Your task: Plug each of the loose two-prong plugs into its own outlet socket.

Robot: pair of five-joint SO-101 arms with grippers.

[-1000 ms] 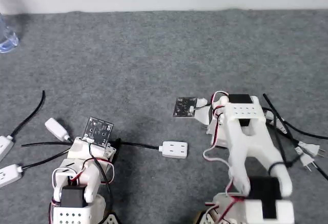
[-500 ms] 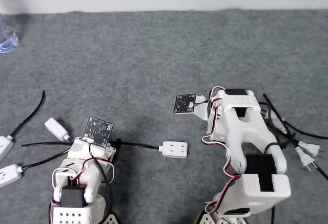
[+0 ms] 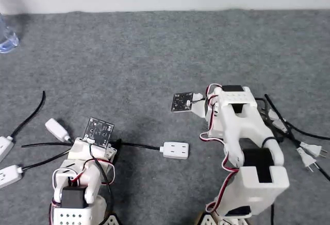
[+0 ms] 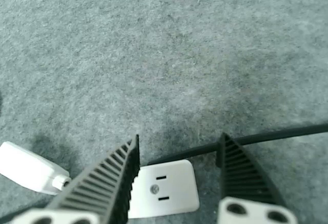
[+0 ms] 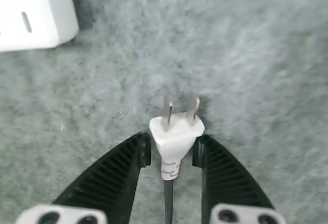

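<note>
My right claw (image 5: 171, 147) part open around a white two-prong plug (image 5: 177, 130), prongs pointing away over the grey worktop (image 5: 256, 55), a white outlet block (image 5: 31, 14) farther off, my left claw (image 4: 179, 142) spread open above an outlet socket (image 4: 163, 189), black cord (image 4: 266, 138) just beyond.

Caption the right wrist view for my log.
Right gripper straddles a white plug, prongs aimed out over grey carpet, a socket nearby.
</note>
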